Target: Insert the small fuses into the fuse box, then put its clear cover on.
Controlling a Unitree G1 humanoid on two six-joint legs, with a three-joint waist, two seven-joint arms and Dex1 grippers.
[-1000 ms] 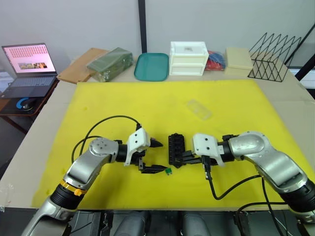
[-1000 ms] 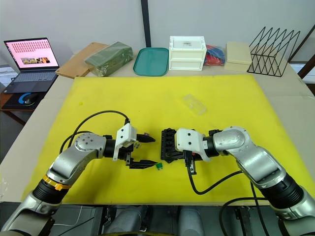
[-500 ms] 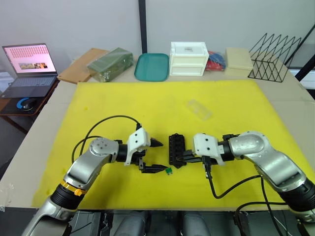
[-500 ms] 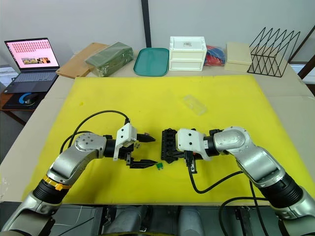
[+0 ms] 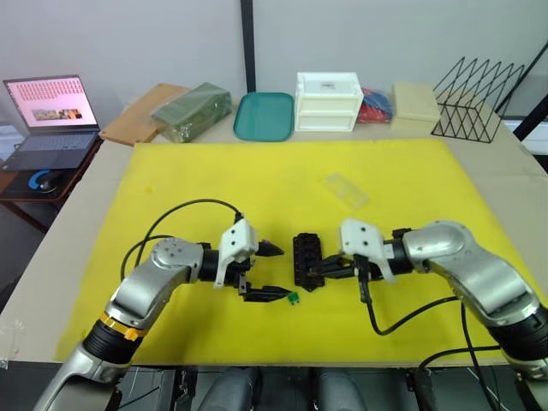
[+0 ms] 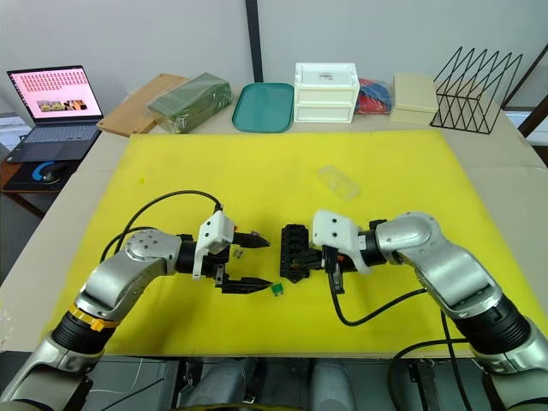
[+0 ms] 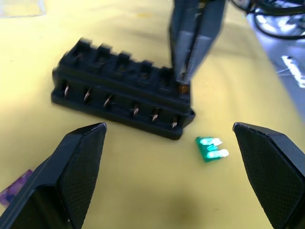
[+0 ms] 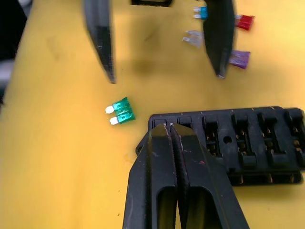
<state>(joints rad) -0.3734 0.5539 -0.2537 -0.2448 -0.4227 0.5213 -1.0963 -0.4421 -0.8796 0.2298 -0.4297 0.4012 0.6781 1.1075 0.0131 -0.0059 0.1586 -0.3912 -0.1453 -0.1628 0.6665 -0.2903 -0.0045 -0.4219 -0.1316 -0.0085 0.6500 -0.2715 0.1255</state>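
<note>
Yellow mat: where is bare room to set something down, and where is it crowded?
The yellow mat lies bare between its far edge and the clear cover, and along both sides. It is crowded at the near middle: left gripper, green fuse, fuse box and right gripper sit close together.

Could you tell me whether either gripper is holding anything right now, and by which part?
The left gripper holds nothing, jaws open around the green fuse. The right gripper, jaws shut, is at the fuse box end slot; any fuse there cannot be told.

1. The right pincer (image 6: 318,259) now sits higher than before, its wrist raised above the fuse box (image 6: 295,252).
2. The left pincer (image 6: 254,263) is drawn back slightly toward the robot's left.
</note>
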